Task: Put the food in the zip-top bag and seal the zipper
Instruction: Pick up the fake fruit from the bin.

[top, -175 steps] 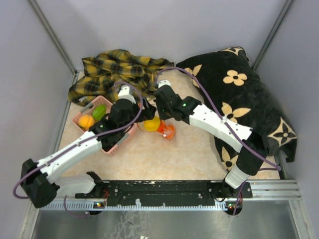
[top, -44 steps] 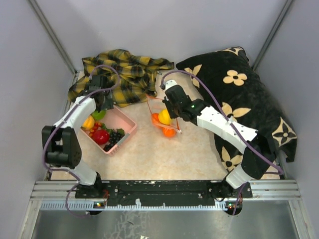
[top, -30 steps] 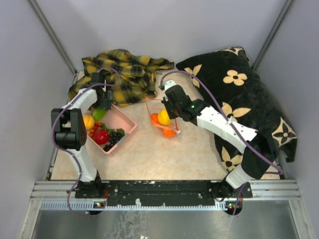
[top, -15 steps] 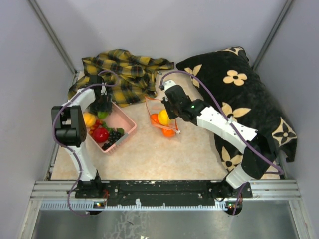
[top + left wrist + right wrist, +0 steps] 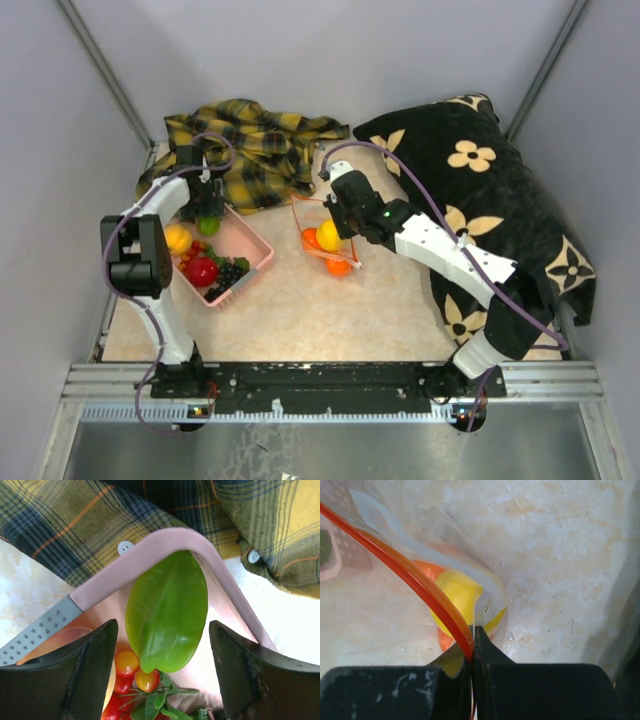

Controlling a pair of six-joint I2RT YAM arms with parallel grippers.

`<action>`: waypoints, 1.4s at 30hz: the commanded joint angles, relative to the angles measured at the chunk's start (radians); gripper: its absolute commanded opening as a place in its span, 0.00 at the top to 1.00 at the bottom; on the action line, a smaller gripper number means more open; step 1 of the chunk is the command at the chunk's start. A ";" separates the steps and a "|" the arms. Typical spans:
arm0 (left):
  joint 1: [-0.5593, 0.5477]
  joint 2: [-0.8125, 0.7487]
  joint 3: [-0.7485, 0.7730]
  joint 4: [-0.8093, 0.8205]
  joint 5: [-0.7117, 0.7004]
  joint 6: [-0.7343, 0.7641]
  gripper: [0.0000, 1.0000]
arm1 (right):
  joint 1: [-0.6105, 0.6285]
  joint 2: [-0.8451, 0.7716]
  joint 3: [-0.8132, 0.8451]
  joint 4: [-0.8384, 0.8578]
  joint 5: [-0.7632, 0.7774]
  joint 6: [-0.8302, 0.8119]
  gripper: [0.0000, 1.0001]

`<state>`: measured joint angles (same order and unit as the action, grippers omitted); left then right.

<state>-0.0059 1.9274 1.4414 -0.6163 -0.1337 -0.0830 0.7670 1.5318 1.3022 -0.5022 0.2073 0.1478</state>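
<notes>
My left gripper is open over the far corner of the pink basket. In the left wrist view the left gripper has its jaws wide apart on either side of a smooth green fruit, not touching it. The green fruit leans on the basket rim. Small red and orange tomatoes lie below it. A red apple, dark grapes and a yellow-orange fruit lie in the basket. My right gripper is shut on the red zipper strip of the clear bag and holds it up. The bag holds a yellow lemon and orange balls.
A yellow plaid cloth lies just behind the basket and touches its far rim. A black cushion with cream flowers fills the right side. A grey handle sticks out from the basket's left rim.
My left gripper has moved a long way across and down to the basket's far corner and now straddles the green fruit. The right arm and the bag have moved a little to the right.
</notes>
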 commanded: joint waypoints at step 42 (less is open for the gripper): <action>-0.257 -0.671 -0.412 0.307 0.054 -0.279 0.70 | 0.010 -0.021 0.083 -0.048 0.017 0.009 1.00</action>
<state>-0.1867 1.3750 1.0832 -0.4202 -0.0776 -0.3344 0.7681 1.5318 1.3109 -0.5293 0.2081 0.1528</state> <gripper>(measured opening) 0.652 0.005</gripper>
